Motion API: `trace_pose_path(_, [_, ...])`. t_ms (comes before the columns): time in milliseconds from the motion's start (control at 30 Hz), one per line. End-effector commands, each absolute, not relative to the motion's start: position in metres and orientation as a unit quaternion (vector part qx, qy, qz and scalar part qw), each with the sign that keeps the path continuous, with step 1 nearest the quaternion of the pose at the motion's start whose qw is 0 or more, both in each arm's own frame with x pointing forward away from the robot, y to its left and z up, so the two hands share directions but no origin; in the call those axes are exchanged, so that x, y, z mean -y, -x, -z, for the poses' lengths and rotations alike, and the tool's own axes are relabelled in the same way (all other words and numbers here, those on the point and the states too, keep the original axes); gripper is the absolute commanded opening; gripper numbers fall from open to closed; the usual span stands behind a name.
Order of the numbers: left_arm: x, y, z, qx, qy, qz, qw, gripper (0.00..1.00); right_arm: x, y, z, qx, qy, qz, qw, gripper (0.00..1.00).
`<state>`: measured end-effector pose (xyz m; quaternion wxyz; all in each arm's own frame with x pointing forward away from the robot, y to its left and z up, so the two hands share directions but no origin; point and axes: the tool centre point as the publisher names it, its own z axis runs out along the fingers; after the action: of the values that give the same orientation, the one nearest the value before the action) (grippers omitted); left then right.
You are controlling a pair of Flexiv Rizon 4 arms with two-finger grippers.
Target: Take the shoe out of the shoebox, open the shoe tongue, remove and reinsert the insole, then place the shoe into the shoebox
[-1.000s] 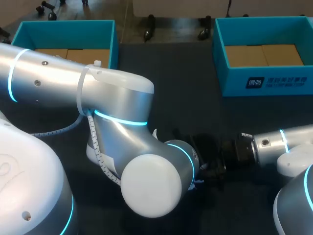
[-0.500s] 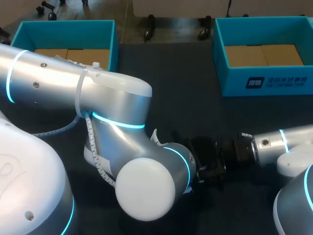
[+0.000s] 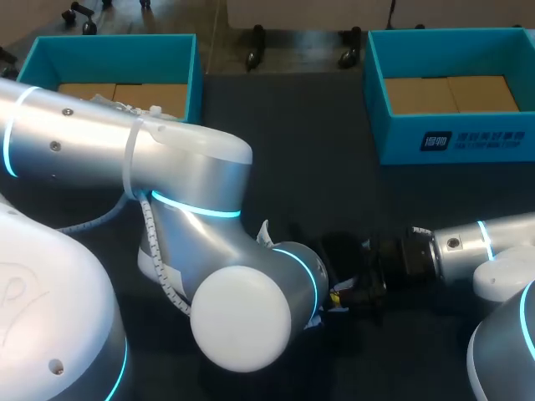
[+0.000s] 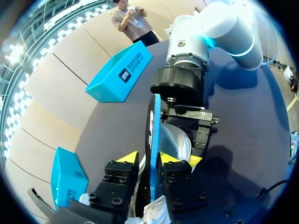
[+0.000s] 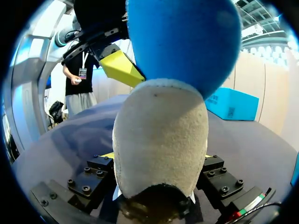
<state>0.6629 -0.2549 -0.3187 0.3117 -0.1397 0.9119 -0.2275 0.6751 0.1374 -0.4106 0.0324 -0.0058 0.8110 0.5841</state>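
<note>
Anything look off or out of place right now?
Nothing stands out. The left gripper is closing on the blue insole edge-on by the white shoe, which the right gripper holds. No damage or spill shows.

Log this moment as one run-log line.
left gripper: fingers closing on blue insole | right gripper: fingers shut on shoe | insole seating in shoe: cannot tell

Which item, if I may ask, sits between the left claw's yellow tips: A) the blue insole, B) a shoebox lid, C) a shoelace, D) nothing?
A: in the left wrist view the blue insole stands edge-on, between the left claw's fingers, while the right claw holds the shoe.
</note>
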Motion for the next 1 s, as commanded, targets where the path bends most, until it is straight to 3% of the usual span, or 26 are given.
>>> trace_pose_path(33, [0.2536,-0.6653,0.3208,-0.913,0.138,0.229,0.309,0.21,-0.1398,-0.675,0.4139,-0.812,0.006,-0.582,0.032,0.0])
trace_pose_path(167, [0.2532,-0.666,0.3229,-0.914,0.136,0.229,0.305,0.15,-0.1398,-0.675,0.4139,-0.812,0.006,-0.582,0.032,0.0])
trace_pose_path(267, [0.2527,-0.6656,0.3235,-0.915,0.135,0.231,0.303,0.0,-0.1398,-0.675,0.4139,-0.812,0.006,-0.582,0.032,0.0])
trace_pose_path(833, [0.2605,-0.667,0.3143,-0.912,0.131,0.242,0.304,0.0,-0.1398,-0.675,0.4139,-0.812,0.006,-0.582,0.032,0.0])
trace_pose_path(867, [0.2607,-0.667,0.3145,-0.912,0.128,0.243,0.304,0.18,-0.1398,-0.675,0.4139,-0.812,0.006,-0.582,0.032,0.0])
trace_pose_path(900, [0.2608,-0.667,0.3146,-0.913,0.127,0.243,0.303,0.27,-0.1398,-0.675,0.4139,-0.812,0.006,-0.582,0.032,0.0])
trace_pose_path(1000, [0.2601,-0.6666,0.3156,-0.914,0.124,0.246,0.299,0.29,-0.1398,-0.675,0.4139,-0.812,0.006,-0.582,0.032,0.0])
